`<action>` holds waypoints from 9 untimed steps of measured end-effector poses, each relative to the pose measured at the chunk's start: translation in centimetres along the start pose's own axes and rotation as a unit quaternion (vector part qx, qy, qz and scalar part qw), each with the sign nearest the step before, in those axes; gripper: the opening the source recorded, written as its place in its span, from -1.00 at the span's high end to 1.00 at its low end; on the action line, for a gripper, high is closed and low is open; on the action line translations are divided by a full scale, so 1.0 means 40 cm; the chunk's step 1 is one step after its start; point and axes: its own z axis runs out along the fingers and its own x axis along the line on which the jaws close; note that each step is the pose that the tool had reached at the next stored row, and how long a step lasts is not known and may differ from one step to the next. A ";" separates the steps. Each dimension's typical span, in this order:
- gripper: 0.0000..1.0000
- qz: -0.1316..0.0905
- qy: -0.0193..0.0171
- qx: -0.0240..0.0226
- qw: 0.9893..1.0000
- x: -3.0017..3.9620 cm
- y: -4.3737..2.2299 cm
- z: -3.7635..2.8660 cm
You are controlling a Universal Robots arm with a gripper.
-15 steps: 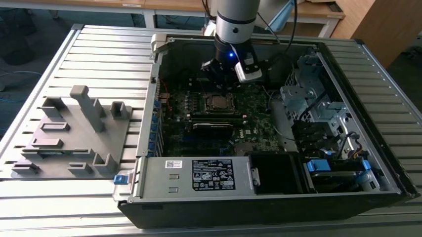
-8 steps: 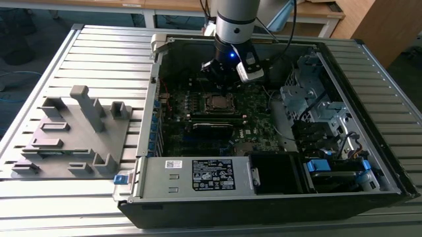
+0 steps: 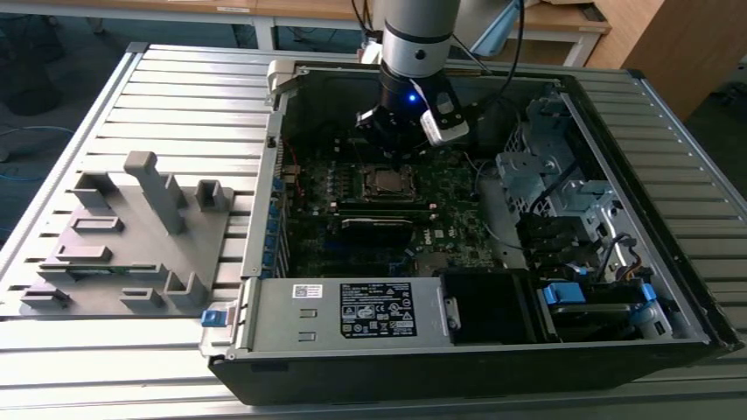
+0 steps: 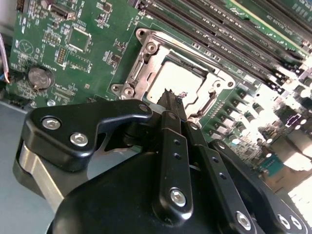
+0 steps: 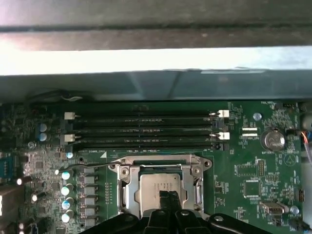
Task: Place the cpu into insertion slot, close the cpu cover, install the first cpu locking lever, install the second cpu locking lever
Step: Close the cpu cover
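Exterior view: an open computer case (image 3: 467,376) lies on its side on a slatted metal table (image 3: 175,79), with a grey plastic fixture (image 3: 129,236) beside it on the exterior view's left. The arm (image 3: 418,35) reaches straight down into the case, and the gripper (image 3: 393,153) hangs just above the green board (image 3: 456,236). The chip (image 3: 387,181) shows as a small silver-grey square sitting in the socket (image 3: 366,187), close under the gripper. A grey power supply (image 3: 373,311) fills the near wall of the case.

Second wrist view: the two black fingers (image 4: 168,126) run side by side, and their tips come together with nothing between them. The gripper (image 4: 171,95) points down at the edge of the chip (image 4: 173,78), whose bright metal top lies flat inside the socket. The cover (image 4: 142,61), a metal frame with a square window, lies down around the chip. A thin bent lever (image 4: 208,103) runs along one side of the frame; I cannot tell whether it is latched. Long memory sticks (image 4: 219,39) lie beyond the socket, and a coin battery (image 4: 39,77) sits off to one side.

First wrist view: the chip (image 5: 156,187) shows through the window of the cover (image 5: 126,190). The gripper (image 5: 169,199) meets as one dark tip over the chip's near edge. A thin rod (image 5: 92,166) sticks out from one corner of the frame toward a row of capacitors (image 5: 66,190). The memory sticks (image 5: 146,129) lie just past the socket.
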 end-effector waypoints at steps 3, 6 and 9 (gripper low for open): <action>0.80 -0.005 0.000 0.000 1.000 0.000 0.000 0.000; 0.80 -0.005 0.000 0.000 1.000 0.000 0.000 0.000; 0.80 -0.011 0.000 0.000 1.000 0.000 0.000 0.001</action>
